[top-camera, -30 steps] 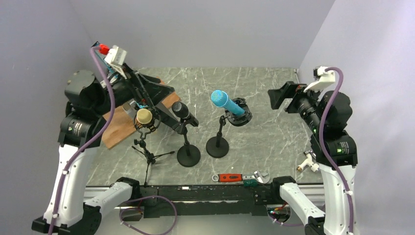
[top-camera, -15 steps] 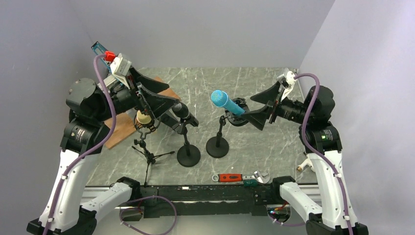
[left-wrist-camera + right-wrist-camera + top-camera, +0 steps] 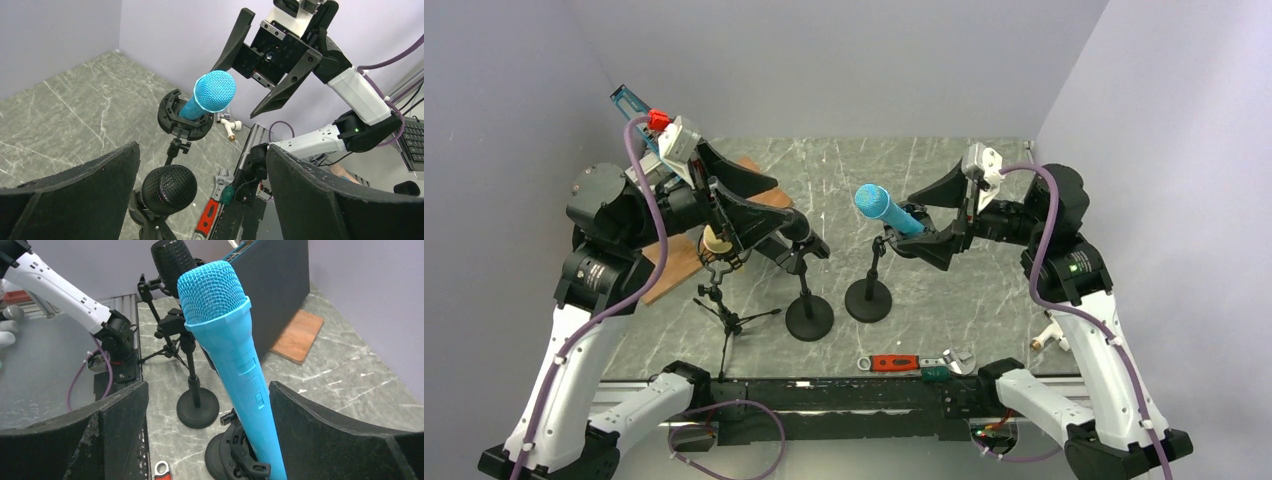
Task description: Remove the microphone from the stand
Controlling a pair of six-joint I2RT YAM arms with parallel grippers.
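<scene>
microphone: the blue microphone [image 3: 886,210] sits tilted in the clip of its stand [image 3: 869,297], head up and leaning toward the left, about mid-desk and a little nearer the front edge than the back wall
stand: a black round-footed stand, just right of a second stand carrying a black microphone [image 3: 792,226]; a third, gold-headed microphone [image 3: 718,239] on a tripod stands further left beside a wooden board [image 3: 674,262]
right gripper [image 3: 942,217]: fingers apart, straddling the blue barrel on both sides in the wrist view, not touching it as far as I can tell
left gripper [image 3: 759,205]: fingers wide apart, holding nothing, hovering over the black microphone
step: reaching in to grasp, nothing lifted yet
next move: likely close the right fingers on the barrel above the clip, then draw it out along its own tilt; the stand may tip if pulled sideways
front edge: a red-handled wrench [image 3: 914,362] lies there
</scene>
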